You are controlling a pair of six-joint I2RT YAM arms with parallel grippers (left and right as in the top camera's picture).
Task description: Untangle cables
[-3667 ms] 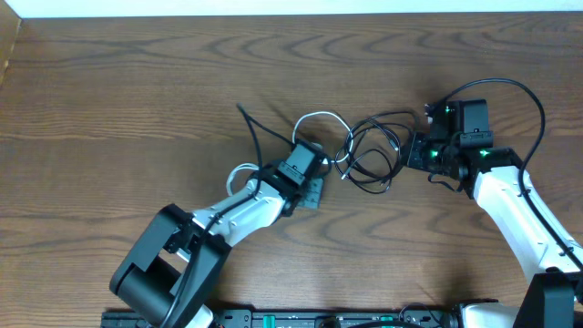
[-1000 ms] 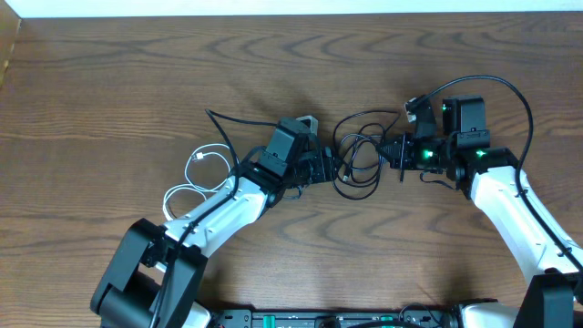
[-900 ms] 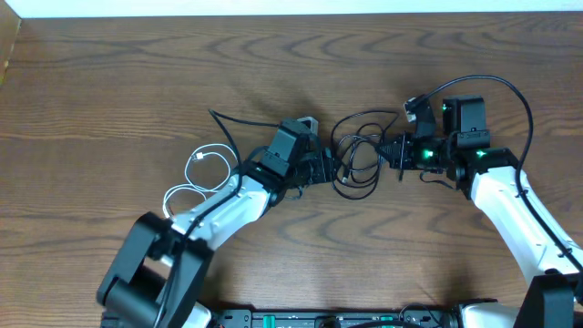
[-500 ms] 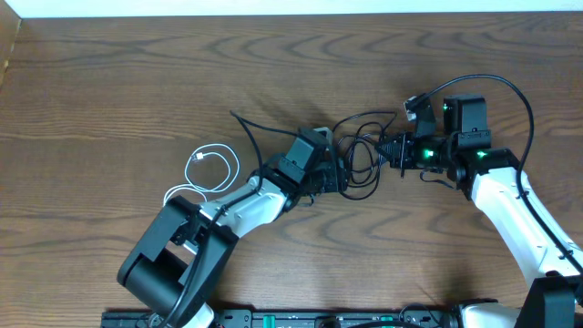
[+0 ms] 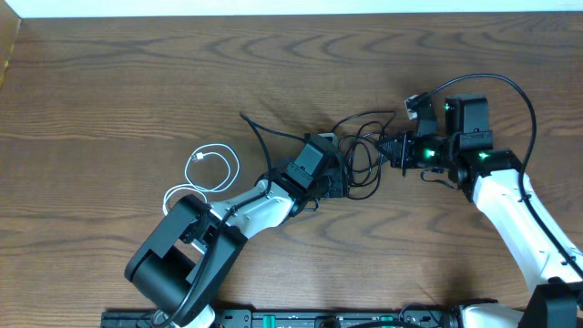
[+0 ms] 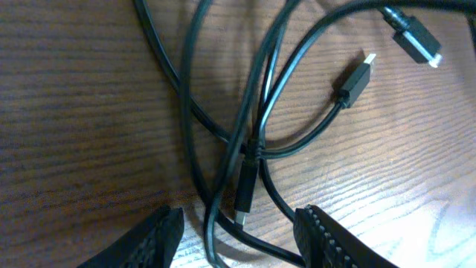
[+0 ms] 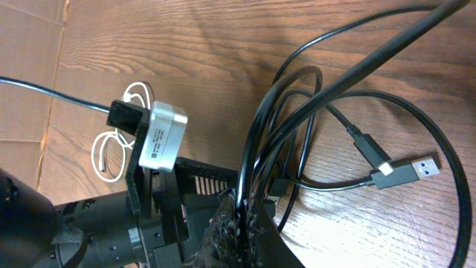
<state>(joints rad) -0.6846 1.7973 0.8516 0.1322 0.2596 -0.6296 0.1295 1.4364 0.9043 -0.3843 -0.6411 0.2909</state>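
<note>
Two end effectors close in on one knot of cord from opposite sides. The right end effector [image 7: 239, 223] is clamped tight on a strand of the black cable [image 5: 362, 162], pinching it where the loops bunch together. Judging from its pose, it acts as an anchor that fixes one side of the tangle so the other arm has something to pull against. The left end effector [image 6: 238, 234] sits low over the tabletop [image 5: 109, 91] with its fingers apart. It straddles a few black strands and a slim plug [image 6: 245, 186] that lies between the pads without being pinched. It grips nothing, and its placement over the crossing suggests it is lined up to take a single strand there. Beyond the fingers the black loops cross one another several times. A USB-A plug [image 6: 355, 74] lies free on the wood at the far side of the loops, so that end looks available to be drawn out through them. In the overhead view the black cable lies just between the two end effectors, near the middle of the tabletop. The white cable [image 5: 193, 167] lies in its own loose curl well to the left, beside the left arm and apart from the black cable. The two cords therefore appear separated, and what remains is probably opening the black cable's own loops.
</note>
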